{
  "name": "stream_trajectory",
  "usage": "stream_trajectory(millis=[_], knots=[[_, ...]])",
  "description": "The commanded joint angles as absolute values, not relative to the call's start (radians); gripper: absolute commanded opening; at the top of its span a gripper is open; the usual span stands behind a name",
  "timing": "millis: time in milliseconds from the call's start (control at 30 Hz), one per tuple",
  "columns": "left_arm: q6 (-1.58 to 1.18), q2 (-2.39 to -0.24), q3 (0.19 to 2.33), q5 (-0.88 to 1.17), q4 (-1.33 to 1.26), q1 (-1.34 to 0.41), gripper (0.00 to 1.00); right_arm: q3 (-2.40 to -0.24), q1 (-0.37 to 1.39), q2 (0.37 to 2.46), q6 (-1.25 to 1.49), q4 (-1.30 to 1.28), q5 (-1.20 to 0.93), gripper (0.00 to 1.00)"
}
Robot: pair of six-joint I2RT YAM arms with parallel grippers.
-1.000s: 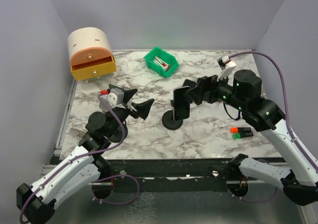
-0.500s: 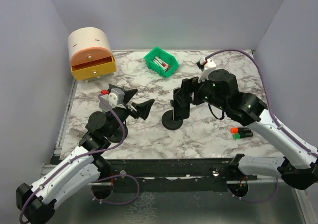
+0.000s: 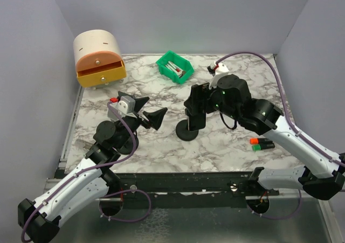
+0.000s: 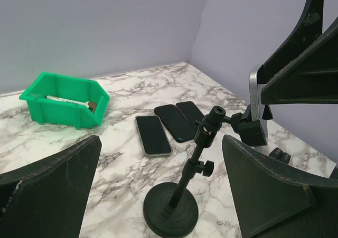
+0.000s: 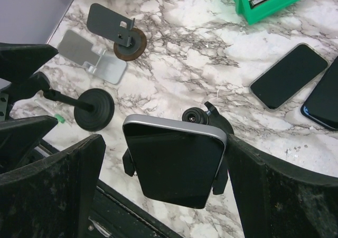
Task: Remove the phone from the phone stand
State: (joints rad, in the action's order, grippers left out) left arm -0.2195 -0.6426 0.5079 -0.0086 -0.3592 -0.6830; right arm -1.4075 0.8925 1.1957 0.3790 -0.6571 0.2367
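Right wrist view, phone (image 5: 174,167) clamped in its stand (image 5: 196,115), right gripper (image 5: 165,159) spread wide, one finger either side of it.

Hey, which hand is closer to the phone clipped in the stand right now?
Right. The right hand is open, one finger either side of the phone in the phone stand. The left hand, also open, hangs well off to the stand's left.

Right tool (image 3: 195,101) spread wide, angled downward; left tool (image 3: 152,110) spread wide, level.
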Motion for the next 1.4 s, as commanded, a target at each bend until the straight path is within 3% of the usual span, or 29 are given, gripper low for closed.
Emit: stream_trajectory(millis=[0,533,900,1167,1367], knots=[[-0.216,-0.634,0.509,-0.014,-0.356,-0.683,0.97,-1.453,0.908,1.221,0.416,-0.716,0.334,1.00],[-0.217,-0.631,0.511,-0.020,-0.347,-0.683,0.97,-1.482,0.975,1.268,0.470,-0.761,0.455,0.99],[-0.222,-0.629,0.512,-0.005,-0.345,-0.683,0.97,-1.483,0.978,1.279,0.479,-0.760,0.473,0.89],[-0.235,-0.637,0.521,0.087,-0.345,-0.684,0.97,-1.469,0.978,1.272,0.461,-0.737,0.451,0.75],[-0.329,-0.666,0.533,0.197,-0.345,-0.686,0.97,-1.446,0.977,1.258,0.453,-0.725,0.445,0.51]])
